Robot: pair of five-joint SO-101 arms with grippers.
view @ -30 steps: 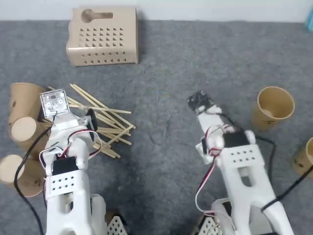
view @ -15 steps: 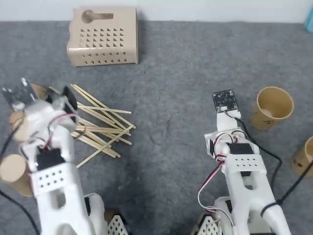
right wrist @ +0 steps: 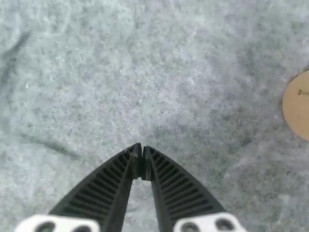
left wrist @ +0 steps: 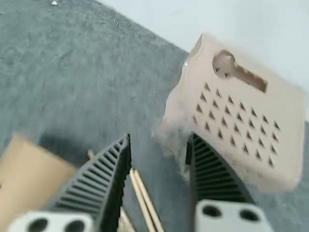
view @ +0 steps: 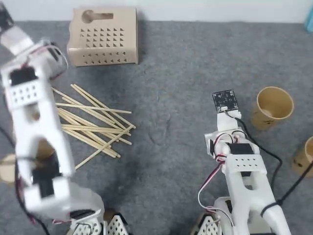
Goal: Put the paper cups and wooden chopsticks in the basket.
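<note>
The beige perforated basket (view: 102, 36) stands at the far left of the grey carpet, its holed wall and handle cutout facing up. A loose pile of wooden chopsticks (view: 93, 125) lies in front of it. My left arm (view: 34, 98) rises high over the left side and hides most of the paper cups there; one cup's (view: 7, 169) rim shows at the edge. My left gripper (left wrist: 157, 142) is open and empty in the air, with the basket (left wrist: 236, 121) just beyond it and chopsticks (left wrist: 140, 193) and a cup (left wrist: 29, 164) below. My right gripper (right wrist: 140, 157) is shut over bare carpet.
Two more paper cups are on the right: one upright (view: 272, 106), one at the frame's edge (view: 305, 156). A cup's base (right wrist: 297, 104) shows beside the right gripper. A pale wall strip (view: 195, 10) borders the carpet's far side. Open carpet lies between the arms.
My left arm has lifted from the chopstick pile and swung up toward the far left near the basket, uncovering the chopsticks. My right arm drew back a little, then stayed still.
</note>
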